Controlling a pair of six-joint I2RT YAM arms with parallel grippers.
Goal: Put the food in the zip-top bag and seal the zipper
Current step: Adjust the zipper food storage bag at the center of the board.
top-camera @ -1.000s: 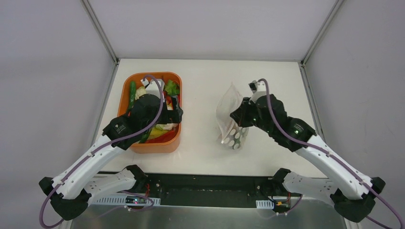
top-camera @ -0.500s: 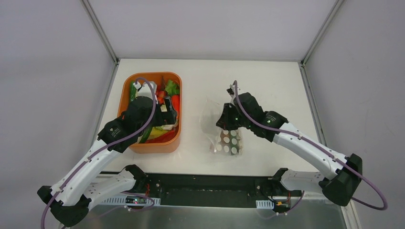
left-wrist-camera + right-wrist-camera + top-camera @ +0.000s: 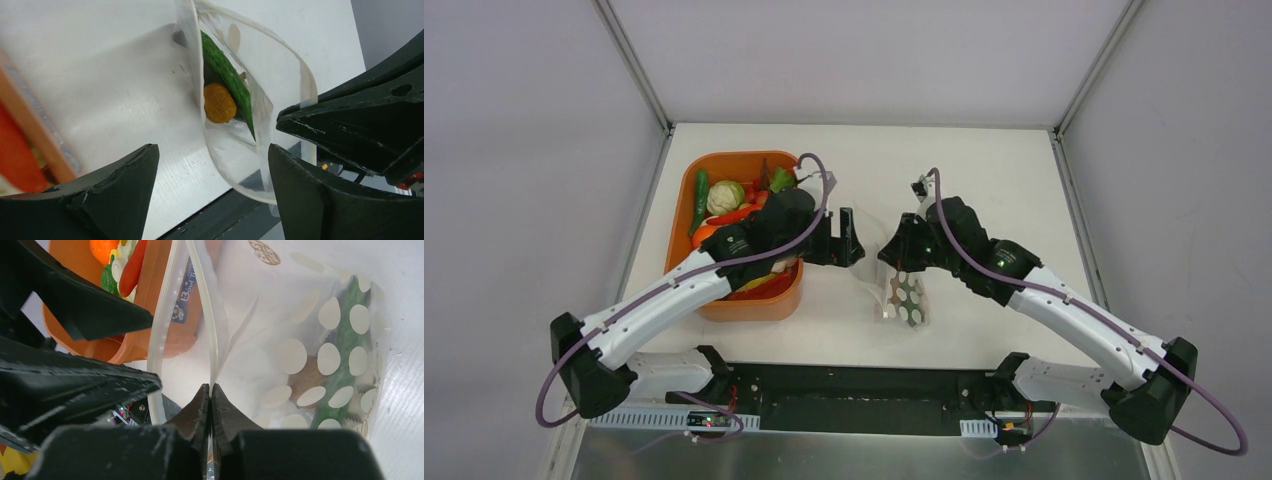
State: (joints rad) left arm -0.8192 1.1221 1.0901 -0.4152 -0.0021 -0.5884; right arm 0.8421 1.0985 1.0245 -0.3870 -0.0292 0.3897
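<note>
Top external: the left claw (image 3: 848, 236) has come out of the tub (image 3: 686, 200) and now hangs just right of it, fingers spread wide, facing the bag (image 3: 904, 297). The bag, farther right of the tub, has barely shifted. The right claw (image 3: 892, 250) stays pinched on its zipper (image 3: 214, 340) edge, and the mouth gapes before the left claw. Inside the bag are a cucumber (image 3: 226, 75) and an orange lump (image 3: 219, 103). The tub holds a cabbage (image 3: 724, 197) plus red and green pieces.

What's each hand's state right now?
Left hand: open, holding nothing, at the mouth of the clear white-dotted plastic zip-top bag.
Right hand: closed, pinching that bag's rim.
</note>
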